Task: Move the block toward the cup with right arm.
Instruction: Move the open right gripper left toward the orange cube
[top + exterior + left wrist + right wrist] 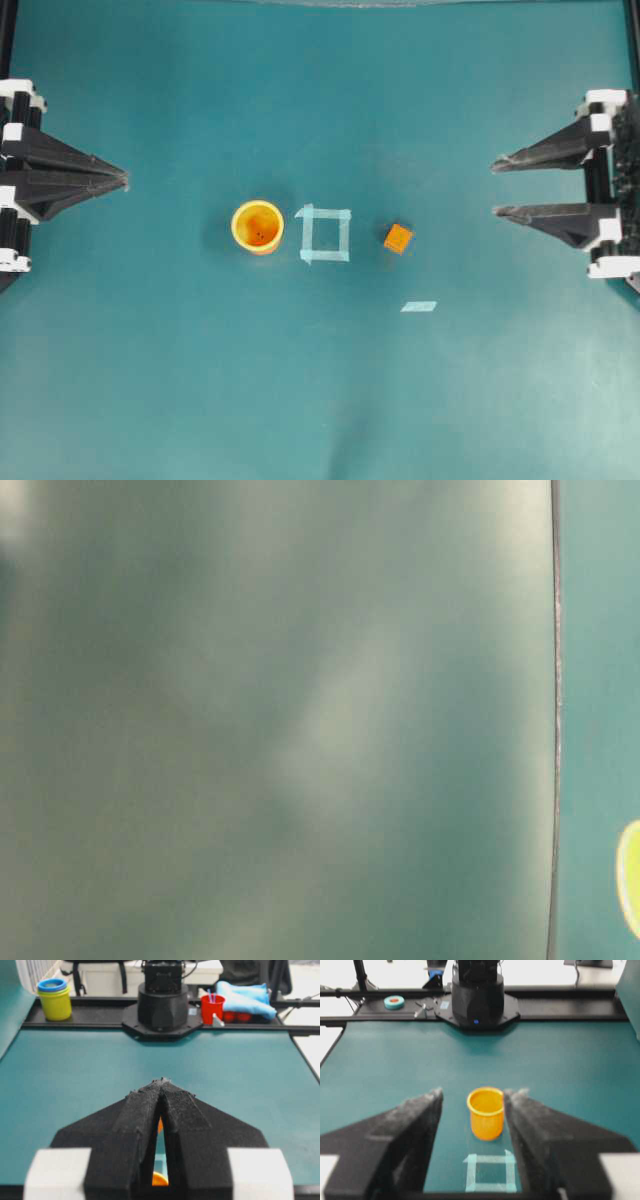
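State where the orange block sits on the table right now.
In the overhead view the block lies right of centre, just right of the tape square, with the cup beyond it.

Taking the tape square point(325, 234) on the table point(180, 380) as the landmark in the overhead view: the cup point(258, 226) is standing just to its left, apart from it, and the block point(398, 238) is lying just to its right, also apart. A loose tape strip point(419, 306) is lying to its lower right, beyond the block. The left gripper point(124, 180) is sitting far to its left, the right gripper point(497, 187) far to its right.
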